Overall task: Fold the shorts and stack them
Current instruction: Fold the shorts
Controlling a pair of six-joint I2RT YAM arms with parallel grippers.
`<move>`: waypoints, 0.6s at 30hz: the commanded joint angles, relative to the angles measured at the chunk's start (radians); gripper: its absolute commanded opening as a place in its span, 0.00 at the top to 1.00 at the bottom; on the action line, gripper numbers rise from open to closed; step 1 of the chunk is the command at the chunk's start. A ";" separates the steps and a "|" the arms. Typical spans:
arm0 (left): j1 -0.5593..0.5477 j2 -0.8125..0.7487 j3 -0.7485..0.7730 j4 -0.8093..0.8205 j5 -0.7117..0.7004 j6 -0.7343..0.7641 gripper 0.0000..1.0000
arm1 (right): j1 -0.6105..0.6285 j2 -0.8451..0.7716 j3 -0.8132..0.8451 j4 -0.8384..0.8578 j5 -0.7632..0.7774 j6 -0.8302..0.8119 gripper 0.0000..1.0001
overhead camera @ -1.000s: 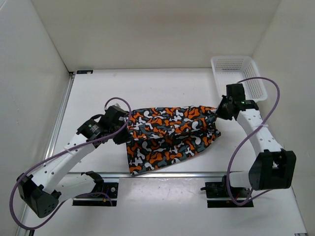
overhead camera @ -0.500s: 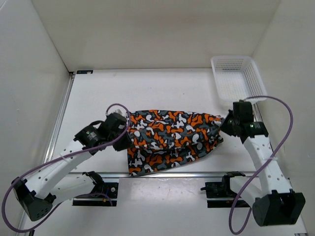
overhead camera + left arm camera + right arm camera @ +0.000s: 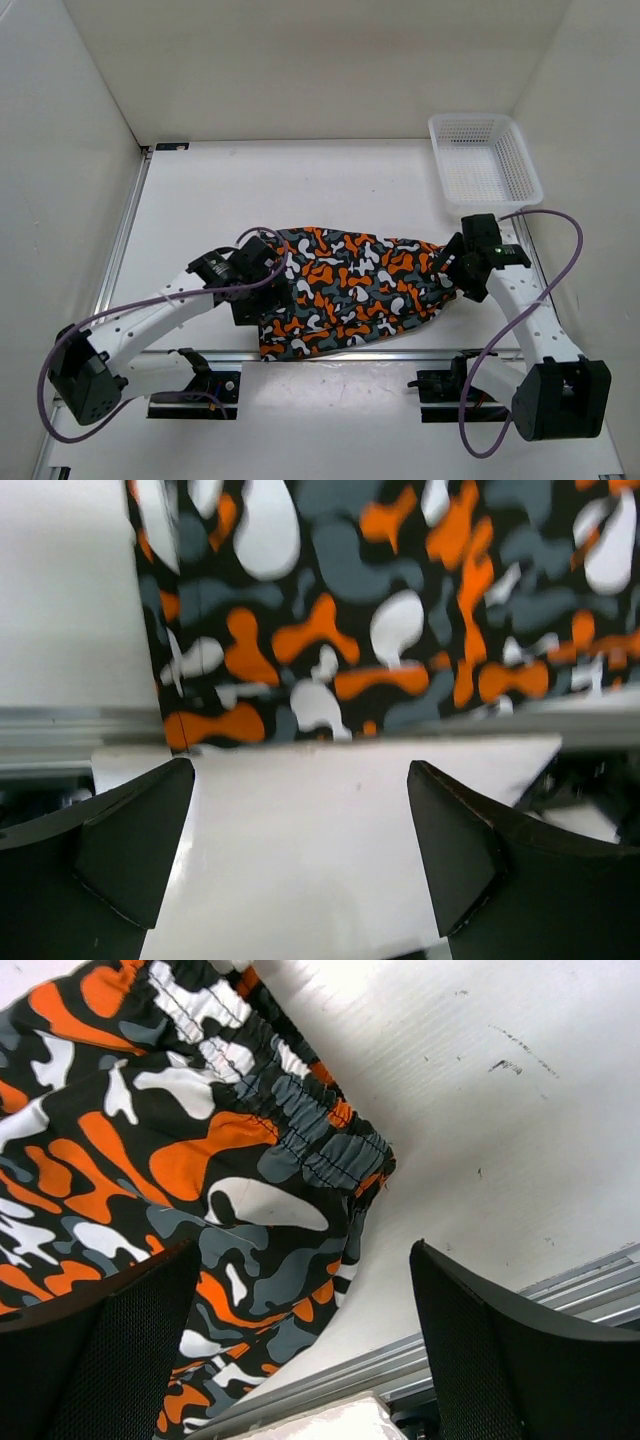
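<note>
Since the left gripper point(image 3: 300, 772) and right gripper point(image 3: 305, 1250) both stood spread and empty at opposite ends of the shorts point(image 3: 350, 285), which lay flat near the front edge of the table point(image 3: 300, 190), the next fold needed even corner pinches to avoid skew.

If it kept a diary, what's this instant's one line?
shorts: lying on table | left gripper: open, empty, at their left end | right gripper: open, empty, over waistband end | basket: far right, apart from shorts
</note>
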 commanded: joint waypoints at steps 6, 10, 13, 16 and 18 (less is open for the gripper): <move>0.152 0.233 -0.106 0.211 -0.030 0.012 0.00 | -0.024 0.046 -0.125 0.149 -0.083 0.041 0.14; 0.183 0.377 -0.007 0.233 -0.030 0.066 0.02 | -0.024 0.160 -0.148 0.271 -0.147 0.050 0.22; 0.215 0.482 0.037 0.251 -0.021 0.115 0.21 | -0.024 0.209 -0.170 0.366 -0.181 0.050 0.42; 0.261 0.569 0.092 0.263 0.001 0.172 0.66 | -0.024 0.267 -0.170 0.429 -0.224 0.070 0.67; 0.298 0.628 0.142 0.263 0.013 0.222 0.90 | -0.024 0.325 -0.144 0.474 -0.272 0.093 0.80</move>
